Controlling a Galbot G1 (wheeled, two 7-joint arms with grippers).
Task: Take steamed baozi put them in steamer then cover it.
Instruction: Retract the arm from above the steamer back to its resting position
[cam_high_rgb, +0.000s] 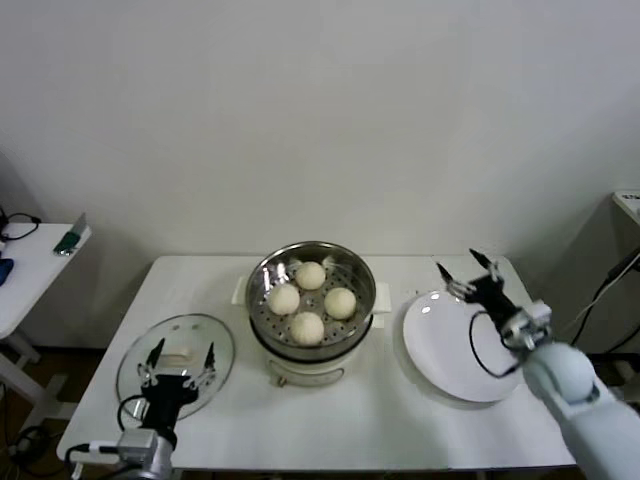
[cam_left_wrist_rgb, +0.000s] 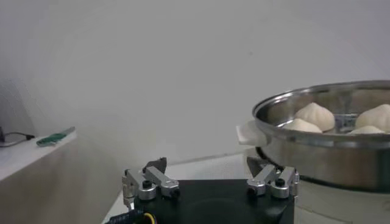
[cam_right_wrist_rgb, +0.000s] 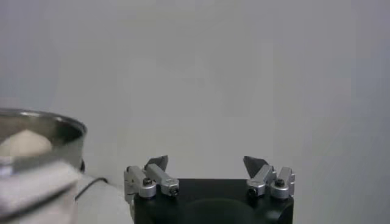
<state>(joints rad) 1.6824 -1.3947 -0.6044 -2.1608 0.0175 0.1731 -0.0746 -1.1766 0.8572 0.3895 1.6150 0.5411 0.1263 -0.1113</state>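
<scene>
Steamer (cam_high_rgb: 311, 318) stands in the middle of the white table (cam_high_rgb: 400, 420), a shiny steel pot on a white base, and I use it as my landmark. Four steamed baozi (cam_high_rgb: 309, 300) lie inside it on the perforated floor, close together: one at the far side, one at the near side, and one at each side between them. The pot has no lid on it.

My left pincer (cam_high_rgb: 180, 362) is to the left of the steamer, on my own left, and a little nearer to me than the pot. Its two fingers are spread wide apart and hold nothing. It hangs over the glass cover (cam_high_rgb: 176, 362), which lies flat on the table beside the steamer. The cream handle (cam_high_rgb: 176, 357) of the cover is right under the gap between my fingers, but the fingers do not touch it. From the left wrist camera, the left pincer (cam_left_wrist_rgb: 209, 171) points toward the wall, and the tops of the baozi (cam_left_wrist_rgb: 314, 114) show over the steel rim.

My right pincer (cam_high_rgb: 467, 270) is to the right of the steamer, raised over the far edge of the white plate (cam_high_rgb: 462, 348), which has nothing on it. Its fingers are also wide open and empty. In the right wrist camera, the right pincer (cam_right_wrist_rgb: 208, 167) has the steamer (cam_right_wrist_rgb: 39, 141) off to one side, well apart from its fingers.
</scene>
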